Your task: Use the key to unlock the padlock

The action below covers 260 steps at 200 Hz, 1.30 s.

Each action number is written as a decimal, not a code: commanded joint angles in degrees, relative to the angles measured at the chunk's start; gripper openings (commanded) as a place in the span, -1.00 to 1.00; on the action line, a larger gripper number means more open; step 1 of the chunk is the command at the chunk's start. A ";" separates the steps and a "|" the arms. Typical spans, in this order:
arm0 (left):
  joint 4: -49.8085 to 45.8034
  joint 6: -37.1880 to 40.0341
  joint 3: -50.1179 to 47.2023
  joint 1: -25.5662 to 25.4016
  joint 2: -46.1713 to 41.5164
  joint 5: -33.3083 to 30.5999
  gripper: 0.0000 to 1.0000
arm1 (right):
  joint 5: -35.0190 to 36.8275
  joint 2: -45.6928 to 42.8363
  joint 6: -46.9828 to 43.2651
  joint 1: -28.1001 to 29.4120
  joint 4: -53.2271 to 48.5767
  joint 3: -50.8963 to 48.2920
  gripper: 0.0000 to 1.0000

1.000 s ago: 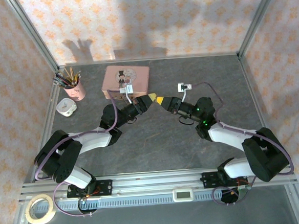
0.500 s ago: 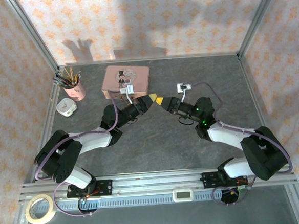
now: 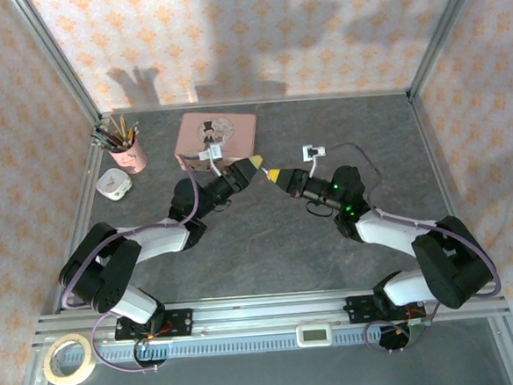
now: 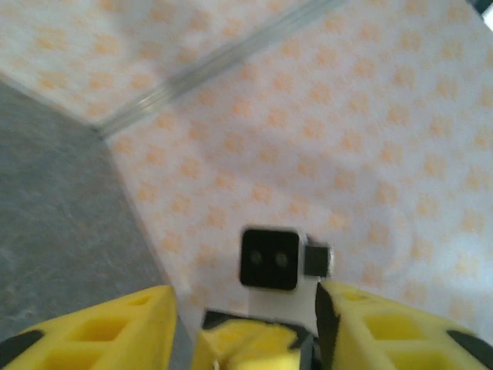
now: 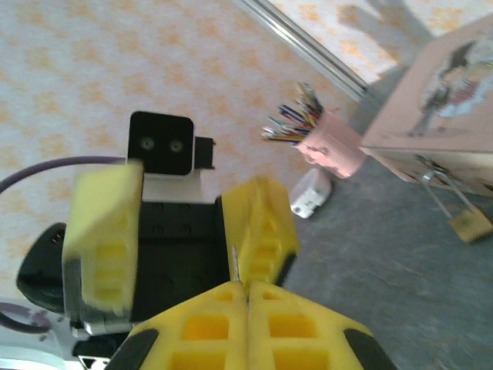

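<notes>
The brass padlock (image 5: pixel 470 225) hangs from the clasp of the pink tin (image 5: pixel 439 100), its thin shackle reaching up to the tin's front. My right gripper (image 5: pixel 246 287) is shut on the key (image 5: pixel 233 266), a thin metal sliver sticking out past its tips. In the top view my right gripper (image 3: pixel 273 173) meets my left gripper (image 3: pixel 254 163) tip to tip in front of the tin (image 3: pixel 226 128). My left gripper (image 4: pixel 245 297) is open, its yellow fingers (image 5: pixel 258 227) spread around the right gripper's tip (image 4: pixel 246 343). The key stands close beside the inner face of one left finger.
A pink cup of pencils (image 3: pixel 129 153) and a small white object (image 3: pixel 113 183) stand at the far left. A tape roll (image 3: pixel 68 360) lies outside the front rail. The enclosure's patterned walls and metal frame bound the grey floor.
The left gripper has shifted a little to the left and toward the tin. The left wrist has swung closer to the tin's front.
</notes>
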 commanded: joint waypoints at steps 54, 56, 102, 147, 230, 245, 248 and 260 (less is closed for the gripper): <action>-43.18 15.71 2.32 12.37 -1.51 -10.80 0.08 | 14.66 -4.21 -17.85 -0.19 -26.79 6.79 -1.00; -44.67 16.48 2.65 12.35 -1.26 -11.42 0.09 | 15.28 -4.20 -18.10 -0.19 -27.36 6.95 -1.00; -57.20 23.88 8.82 12.35 5.30 -21.19 0.11 | 19.23 -4.21 -19.88 -0.19 -29.96 7.90 -1.00; -53.28 26.74 13.29 11.84 13.01 -23.71 0.10 | 18.53 -4.54 -17.43 -0.19 -24.89 5.10 -1.00; -48.18 27.29 19.14 8.15 22.03 -28.47 0.09 | 19.05 -7.58 -16.02 -0.18 -22.42 0.95 -1.00; -48.76 27.58 20.47 6.94 24.20 -29.57 0.08 | 19.08 -7.54 -16.02 -0.19 -22.29 0.86 -1.00; -48.92 27.58 20.73 6.82 24.48 -29.69 0.08 | 19.09 -7.54 -16.03 -0.19 -22.25 0.85 -1.00; -49.25 27.16 21.49 6.70 25.38 -29.51 0.08 | 19.01 -7.43 -16.02 -0.19 -22.10 0.90 -1.00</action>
